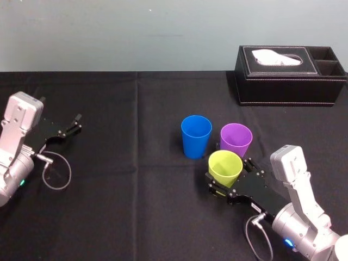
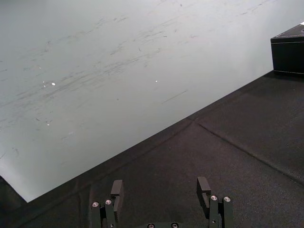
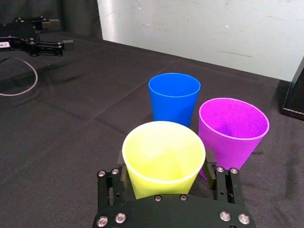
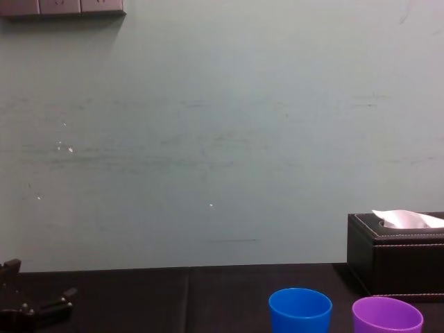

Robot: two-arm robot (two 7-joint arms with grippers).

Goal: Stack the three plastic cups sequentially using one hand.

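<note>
Head view: I see my right gripper (image 1: 229,175) closing around the yellow-green cup (image 1: 225,166) beside the purple cup (image 1: 236,139) and blue cup (image 1: 196,136), toward the table's (image 1: 136,212) right edge; left gripper (image 1: 73,124) open, left edge.

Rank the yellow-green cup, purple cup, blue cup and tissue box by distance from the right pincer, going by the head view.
1. yellow-green cup: between the right pincer's fingers.
2. purple cup: just beyond it.
3. blue cup: beyond, to the left.
4. tissue box: far back right.
</note>
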